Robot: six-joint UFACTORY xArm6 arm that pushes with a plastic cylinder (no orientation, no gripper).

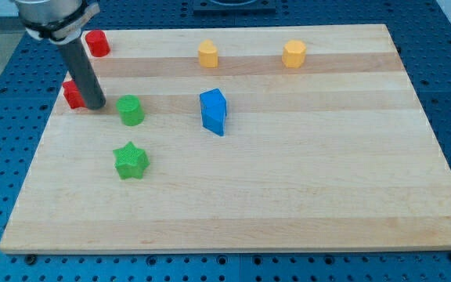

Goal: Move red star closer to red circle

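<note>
Two red blocks lie at the view's left. One red block (96,43) sits near the top left corner of the wooden board (304,196). The other red block (72,95) lies lower, at the board's left edge, partly hidden behind my rod. The lower one is the star and the upper one the circle. My tip (95,106) rests on the board, touching or almost touching the right side of the lower red block, between it and a green circle (131,110).
A green star (131,160) lies below the green circle. Two blue blocks stand touching near the board's middle. Two yellow blocks (208,54) (294,53) sit along the top. The board rests on a blue perforated table.
</note>
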